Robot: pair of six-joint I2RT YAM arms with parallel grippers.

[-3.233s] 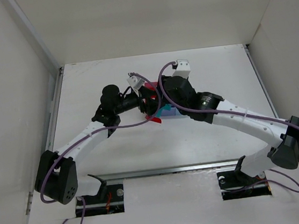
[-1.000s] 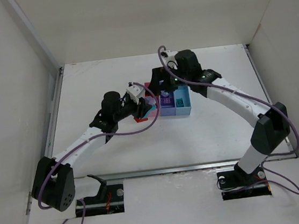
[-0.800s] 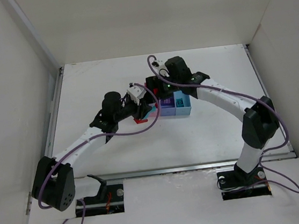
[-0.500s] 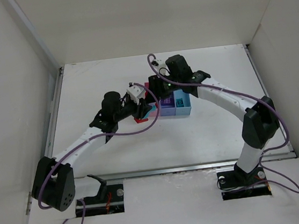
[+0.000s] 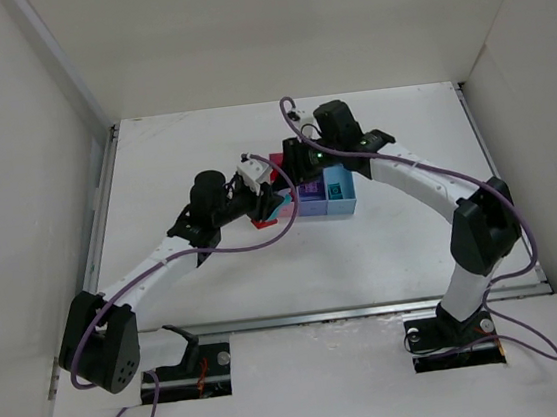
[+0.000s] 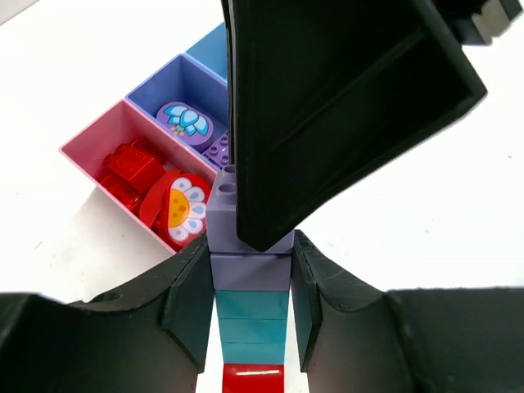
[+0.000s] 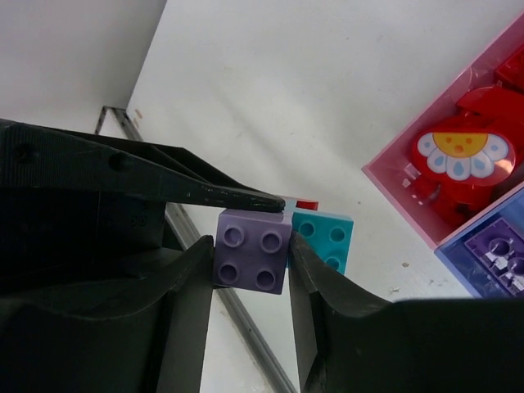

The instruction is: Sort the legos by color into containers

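My left gripper point(image 6: 250, 270) is shut on a stack of legos: lavender bricks point(image 6: 250, 270) on top, teal bricks point(image 6: 250, 323) below, a red brick point(image 6: 250, 378) at the bottom. My right gripper point(image 7: 250, 250) is shut on the top lavender brick point(image 7: 250, 250), and a teal brick point(image 7: 327, 237) shows just behind it. In the top view both grippers meet point(image 5: 272, 197) at the left end of the containers. The pink bin point(image 6: 90, 160) holds red bricks and a red flower piece point(image 6: 182, 209). The purple-blue bin point(image 6: 184, 82) holds a lavender flower piece point(image 6: 182, 120). The light blue bin point(image 5: 340, 189) holds a teal brick.
The right gripper's black body point(image 6: 327, 106) fills the upper middle of the left wrist view and hides part of the bins. White walls enclose the table on three sides. A metal rail point(image 5: 321, 316) runs along the near edge.
The right gripper moved left from over the bins to the stack held by the left gripper and closed on its top lavender brick. The left arm has stayed still over the last second.
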